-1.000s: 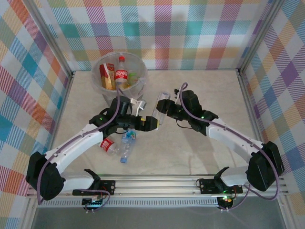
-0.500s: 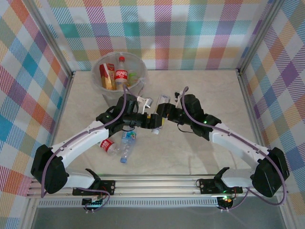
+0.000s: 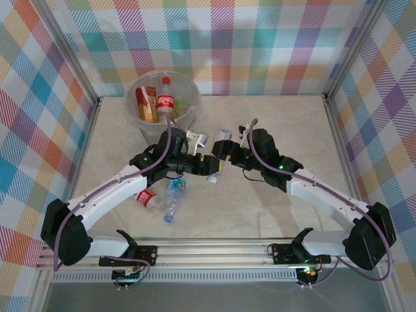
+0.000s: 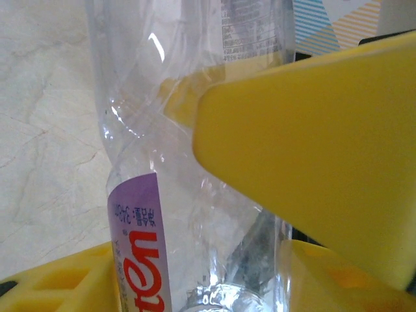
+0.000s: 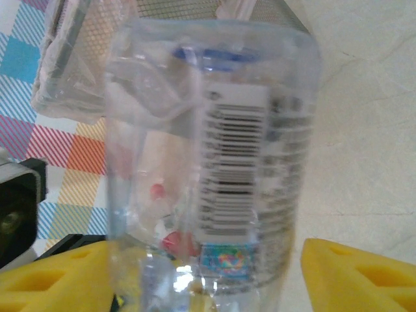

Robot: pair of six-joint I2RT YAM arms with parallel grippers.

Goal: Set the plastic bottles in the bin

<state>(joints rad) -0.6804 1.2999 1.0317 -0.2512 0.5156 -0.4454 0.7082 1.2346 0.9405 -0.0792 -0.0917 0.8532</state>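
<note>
A clear plastic bottle (image 3: pixel 222 136) with a purple label (image 4: pixel 140 240) hangs above the table middle, between my two grippers. My left gripper (image 3: pixel 211 164) is shut on it, and its yellow fingers (image 4: pixel 312 162) press the crumpled body from both sides. My right gripper (image 3: pixel 225 148) stands open around the same bottle (image 5: pixel 214 162), with a gap showing beside its right finger (image 5: pixel 361 273). The bin (image 3: pixel 132 90) stands at the back left with several bottles inside. Two more bottles lie on the table, one red-labelled (image 3: pixel 148 199) and one blue-labelled (image 3: pixel 174 192).
Checked walls enclose the table on three sides. Metal rails (image 3: pixel 214 250) and the arm bases run along the near edge. The left arm's forearm passes over the two lying bottles.
The right gripper brought the bottle to the left gripper. The left jaws closed on it and the right jaws opened.
</note>
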